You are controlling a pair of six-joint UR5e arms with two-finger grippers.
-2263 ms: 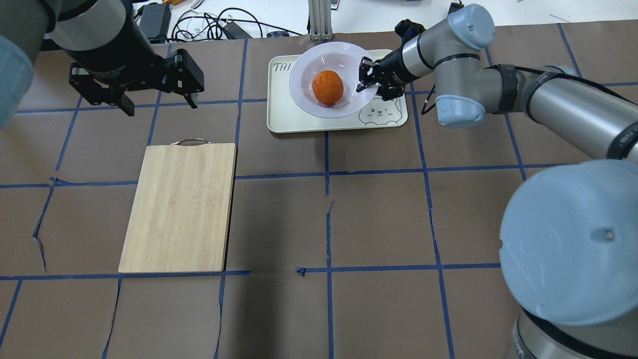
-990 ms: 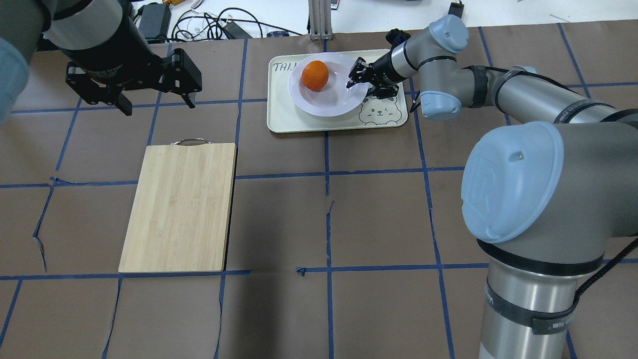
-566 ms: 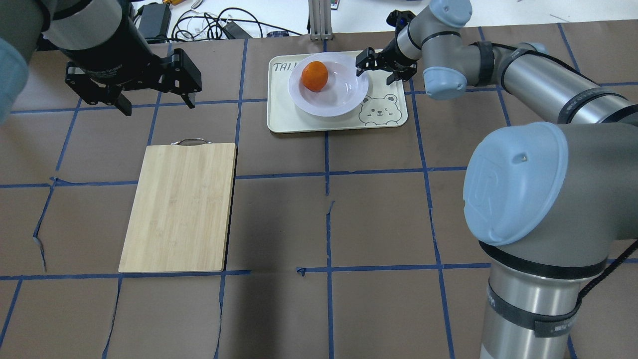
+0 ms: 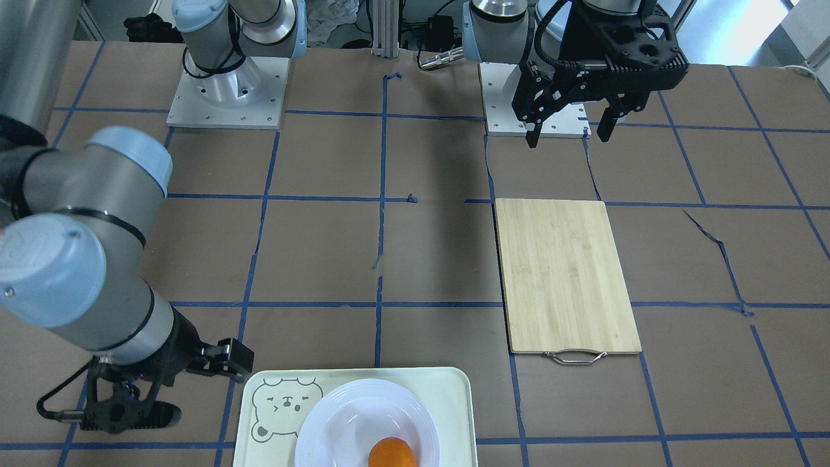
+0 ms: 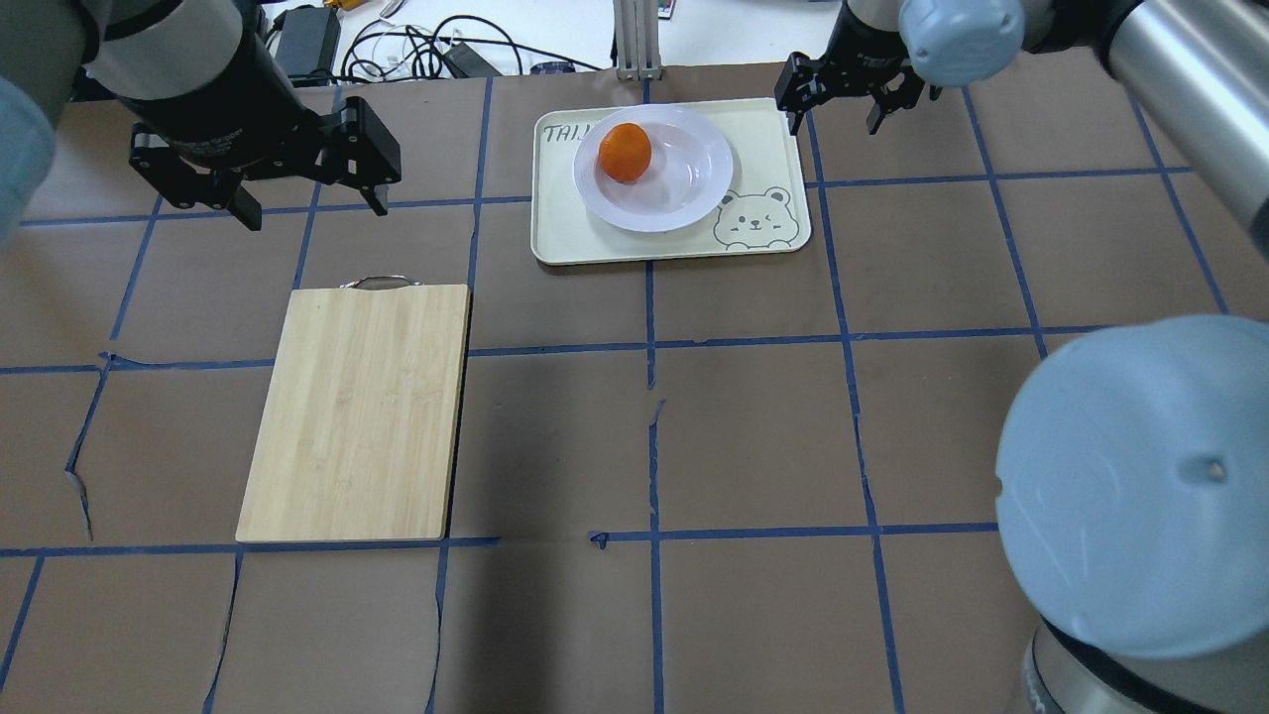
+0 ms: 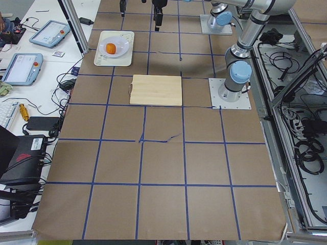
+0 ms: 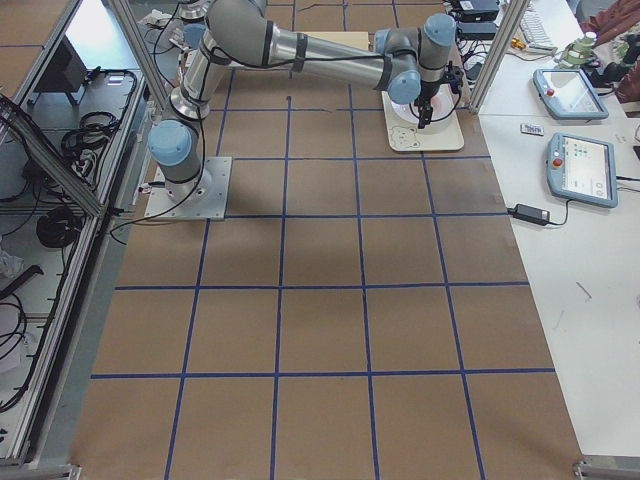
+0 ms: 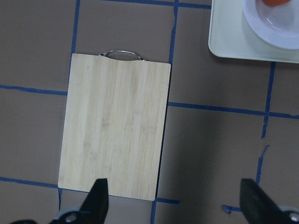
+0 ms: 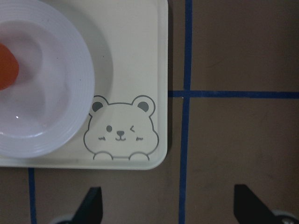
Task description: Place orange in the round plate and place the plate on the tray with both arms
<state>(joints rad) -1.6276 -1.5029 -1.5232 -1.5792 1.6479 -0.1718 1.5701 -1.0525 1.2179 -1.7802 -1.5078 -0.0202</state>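
Where the overhead view is taken as the clock face, the pale cream-green rectangular tray (image 5: 565,233) lies at 12 o'clock on the brown paper-covered table (image 5: 753,426). The glossy white round ceramic plate (image 5: 694,193) sits flat on the tray. The small bright orange fruit (image 5: 626,152) rests inside the plate, toward 10 o'clock of its sunken centre. A grey cartoon bear (image 5: 755,220) marks the tray's 5 o'clock corner.

The right arm's fingers (image 9: 91,205) are spread apart and grasp nothing. They hover above the table just off the tray's 2 o'clock corner, clear of plate and tray. The left arm's fingers (image 8: 97,200) are likewise released and empty, at 9 o'clock of the tray and well apart from it.

A rectangular bamboo cutting board (image 5: 357,412) with a metal handle lies at 8 o'clock of the tray, handle end toward 12 o'clock.
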